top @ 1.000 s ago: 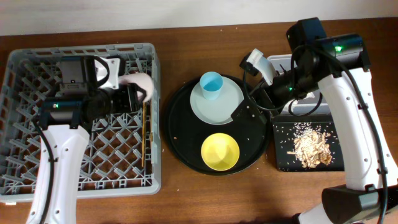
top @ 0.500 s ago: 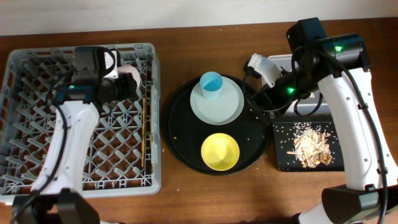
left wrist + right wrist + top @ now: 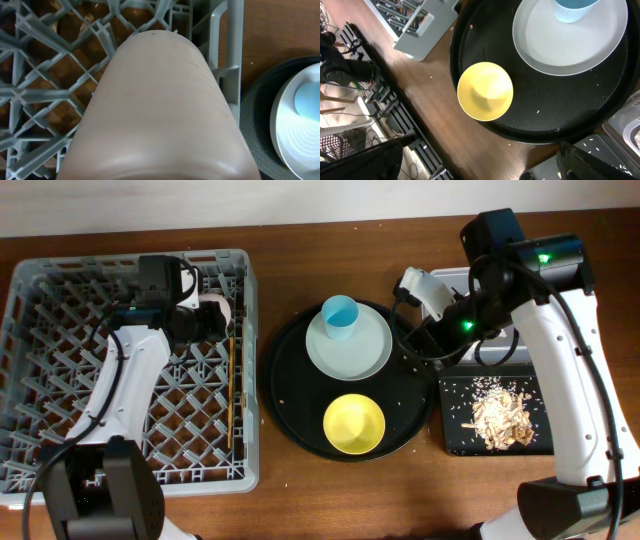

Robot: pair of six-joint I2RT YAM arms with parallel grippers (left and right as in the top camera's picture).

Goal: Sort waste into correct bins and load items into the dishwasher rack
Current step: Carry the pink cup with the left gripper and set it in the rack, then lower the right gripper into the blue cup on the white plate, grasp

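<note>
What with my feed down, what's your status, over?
Left gripper shut on pink cup, over rack, right side. Right gripper above round tray rim, open and empty. Blue cup, plate, bowl not yet loaded. Chopsticks in rack.

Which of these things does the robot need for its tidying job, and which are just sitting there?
For the job: rack, pink cup, blue cup, plate, yellow bowl, chopsticks, food scraps, flat black tray, clear tub.

Just lying about: round black tray, table.
</note>
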